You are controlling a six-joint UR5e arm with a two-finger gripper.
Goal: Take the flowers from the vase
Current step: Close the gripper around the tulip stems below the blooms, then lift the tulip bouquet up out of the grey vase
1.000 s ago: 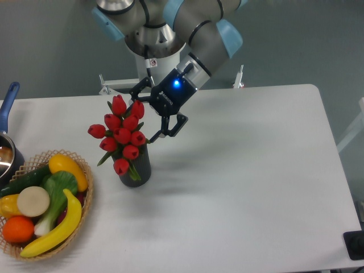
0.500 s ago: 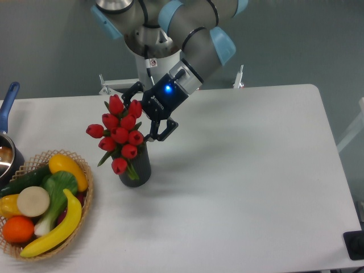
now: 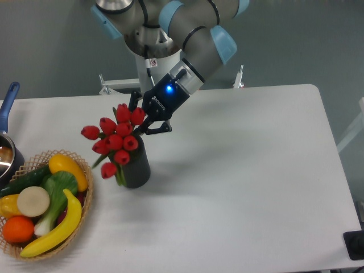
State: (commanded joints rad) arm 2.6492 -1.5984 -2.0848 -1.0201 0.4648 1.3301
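Here, at the far left edge, a blue-handled metal saucepan (image 3: 7,133) is only partly in view, and just beside it a woven wicker basket (image 3: 86,196) holds plastic fruit and vegetables, among them a yellow banana (image 3: 54,226) and an orange (image 3: 19,228). Neither belongs to the task, but the basket sits near enough that a toppling vase could roll against it.

Next to the right, the bunch of red tulip buds with green stems (image 3: 114,139) stands in the small dark grey cup serving as the vase (image 3: 135,166). The bunch leans to the left, its heads hanging out past the vase rim toward the basket, with the stems down inside the cup.

Right of that, the black two-finger gripper (image 3: 141,121) on the grey and blue arm is at the upper right of the bunch, its fingers drawn in around the stems below the top tulips; it looks clamped on the flowers, though buds hide the contact.

The risks, as I judge them: the hold is high on the stems, just below the heads, so buds could slip out or only part of the bunch come away. A slanted pull could drag the stems against the rim and tip the light vase over on the white table (image 3: 244,187).
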